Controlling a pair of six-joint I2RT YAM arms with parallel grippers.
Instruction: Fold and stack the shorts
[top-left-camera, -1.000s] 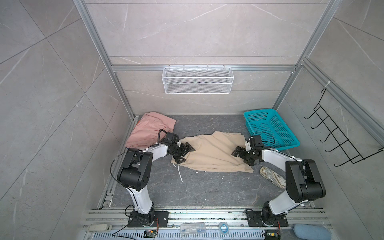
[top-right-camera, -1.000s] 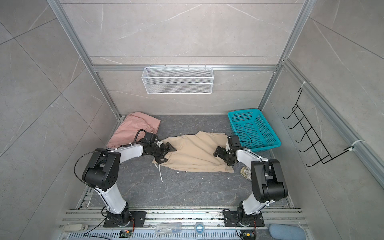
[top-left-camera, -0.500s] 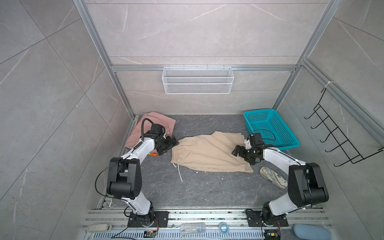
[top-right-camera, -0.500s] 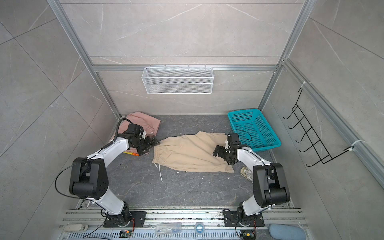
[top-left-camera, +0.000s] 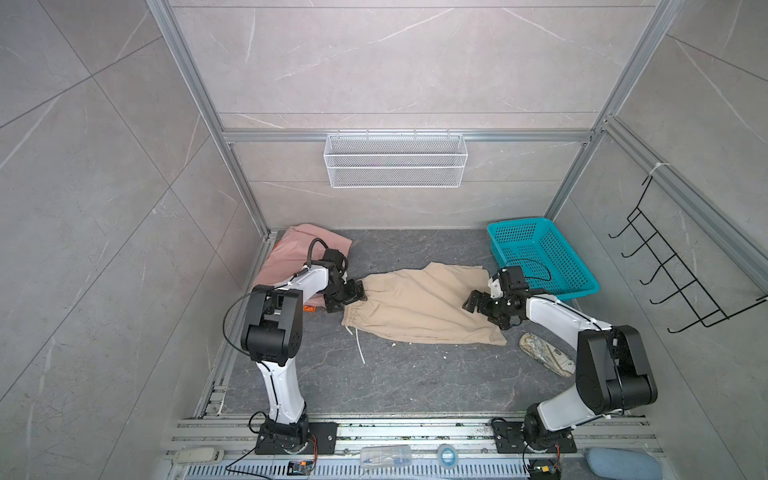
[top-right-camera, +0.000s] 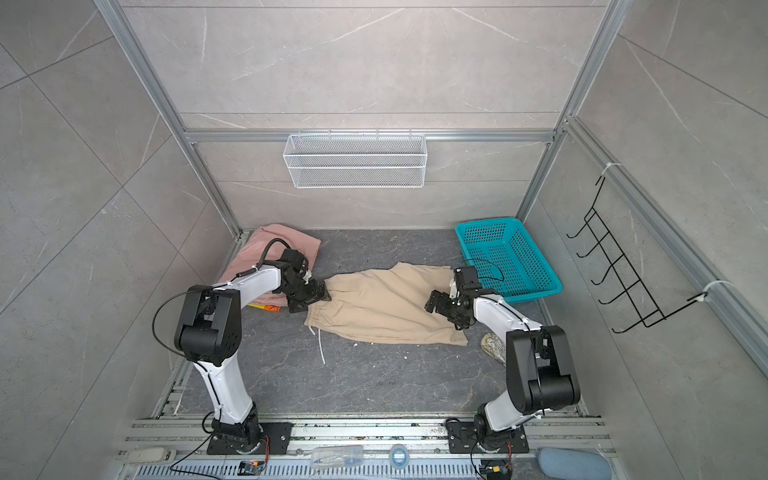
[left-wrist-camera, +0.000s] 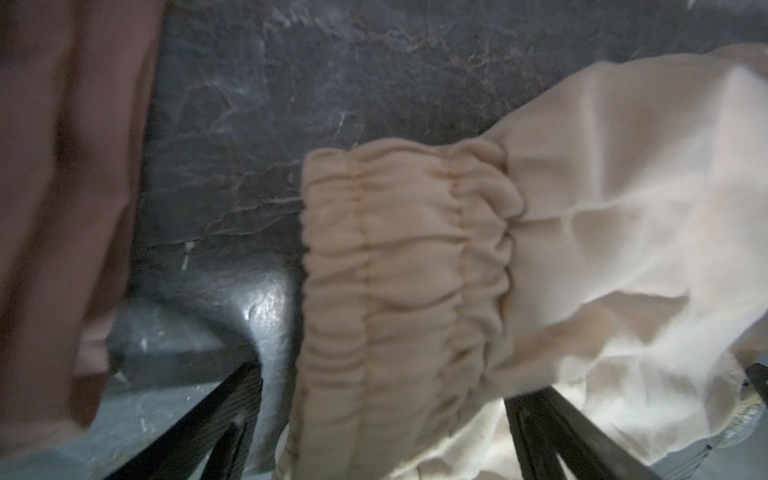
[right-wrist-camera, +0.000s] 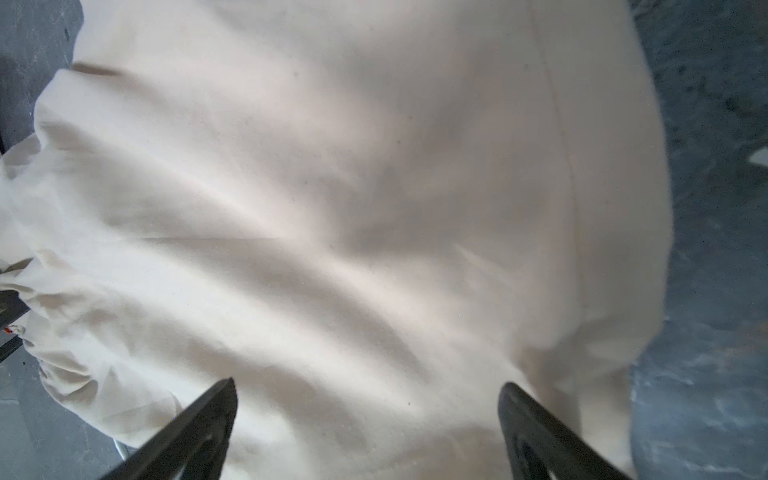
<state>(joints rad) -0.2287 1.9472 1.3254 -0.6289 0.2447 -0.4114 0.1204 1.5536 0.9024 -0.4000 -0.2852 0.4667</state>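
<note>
**Left arm.** In both top views it rises from its base on the near rail, folds at a raised elbow and sends its white forearm away from the rail. The wrist is turned in toward the middle of the floor. The left gripper (top-left-camera: 351, 294) (top-right-camera: 316, 294) sits low at floor level, with its jaws spread.

**Left gripper and garment.** The left wrist view shows the two dark fingers (left-wrist-camera: 199, 428) set wide apart. The gathered waistband of the beige shorts (left-wrist-camera: 582, 208) runs between them, and cloth lies beyond one finger. Whether the pads touch the cloth cannot be told. The pink shorts (left-wrist-camera: 50, 166) lie just beside this gripper, with bare dark floor between them and the beige pair.

**Right arm.** The elbow stands high at the right, and the forearm slopes down and inward. The right gripper (top-left-camera: 478, 303) (top-right-camera: 436, 303) is low over the leg end of the beige shorts, pointing toward the centre. Its jaws are spread wide. In the right wrist view the right gripper (right-wrist-camera: 368, 388) has only smooth beige fabric (right-wrist-camera: 332, 187) between and beyond its fingers, and nothing is pinched.

**Location of garments.**
- The beige shorts (top-left-camera: 415, 307) (top-right-camera: 382, 303) lie spread flat mid-floor between the two grippers, waistband toward the left arm.
- Their white drawstring (top-left-camera: 357, 345) (top-right-camera: 321, 347) trails toward the near rail.
- The pink shorts (top-left-camera: 291, 249) (top-right-camera: 266, 245) rest in the far left corner, partly under the left forearm.
- A teal basket (top-left-camera: 521, 221) (top-right-camera: 488, 225) stands at the far right, near the right wrist.
</note>
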